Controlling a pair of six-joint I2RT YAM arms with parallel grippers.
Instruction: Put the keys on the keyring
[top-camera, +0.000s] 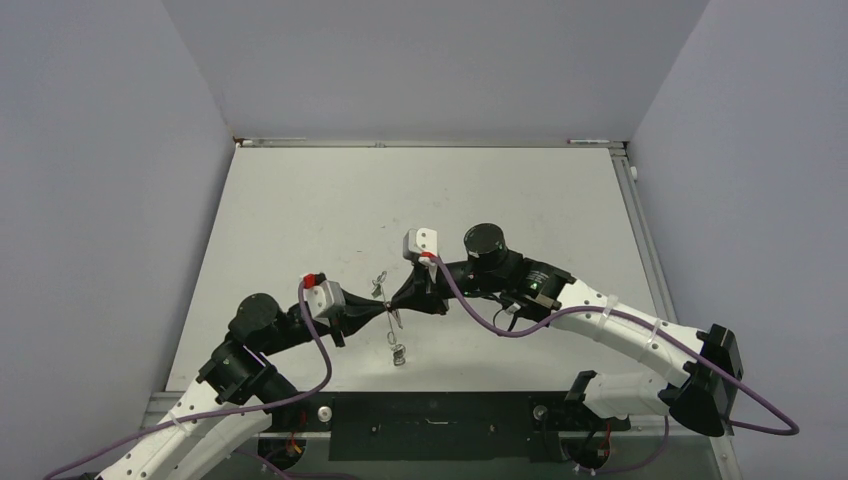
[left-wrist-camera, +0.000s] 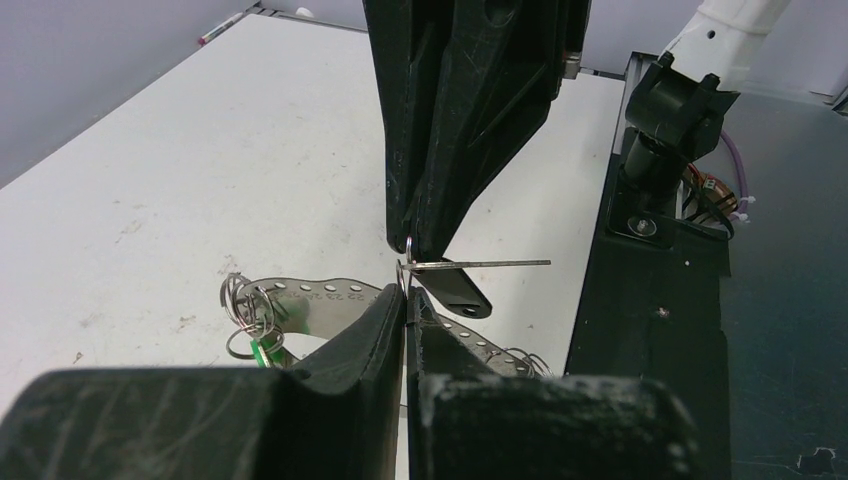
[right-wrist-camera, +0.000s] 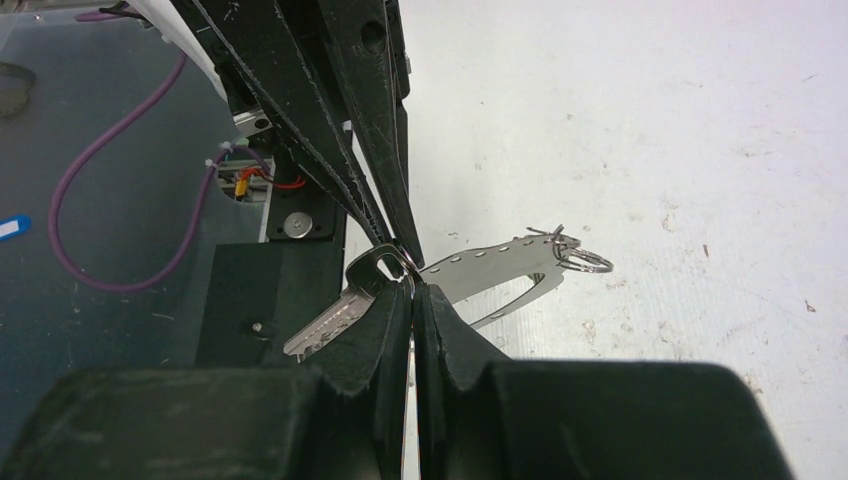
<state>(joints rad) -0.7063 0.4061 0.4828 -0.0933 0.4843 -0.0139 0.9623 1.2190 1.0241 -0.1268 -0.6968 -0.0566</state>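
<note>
1 key (right-wrist-camera: 335, 312), 1 metal strip (right-wrist-camera: 490, 262), marks (left-wrist-camera: 322, 291) unreadable

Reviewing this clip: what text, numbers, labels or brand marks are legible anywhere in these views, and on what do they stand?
Nothing can be read with confidence.
On the curved metal strip: tiny marks beside its row of holes, too small to read.
On the key: no legible stamping.
On the blue tag at the frame edge: cut off, nothing readable.
</note>
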